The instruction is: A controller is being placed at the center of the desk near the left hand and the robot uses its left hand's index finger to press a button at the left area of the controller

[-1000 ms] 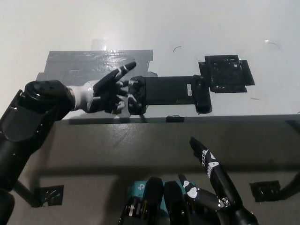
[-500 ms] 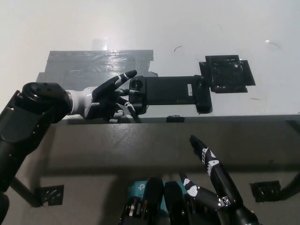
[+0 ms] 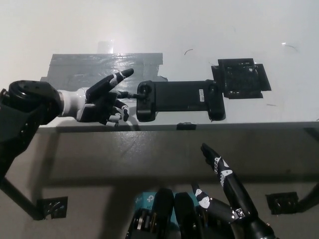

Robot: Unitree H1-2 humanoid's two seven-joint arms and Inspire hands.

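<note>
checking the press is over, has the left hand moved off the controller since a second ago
Not fully. The left hand has pulled back leftward across the grey tape patch, but one finger still reaches the controller.

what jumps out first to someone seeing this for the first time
A black controller lies flat at the desk's middle, near its front edge. Just beside its left end hovers the left robot hand, fingers spread, one finger pointing over a grey tape patch. The right robot hand rests open at the bottom right.

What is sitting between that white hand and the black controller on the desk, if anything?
Nothing visible. The left hand lies just left of the controller, with only bare desk and grey tape beneath the finger reaching it. Its fingers are spread. The black pad sits beyond the controller's far end, and the right hand rests below the desk edge.
</note>
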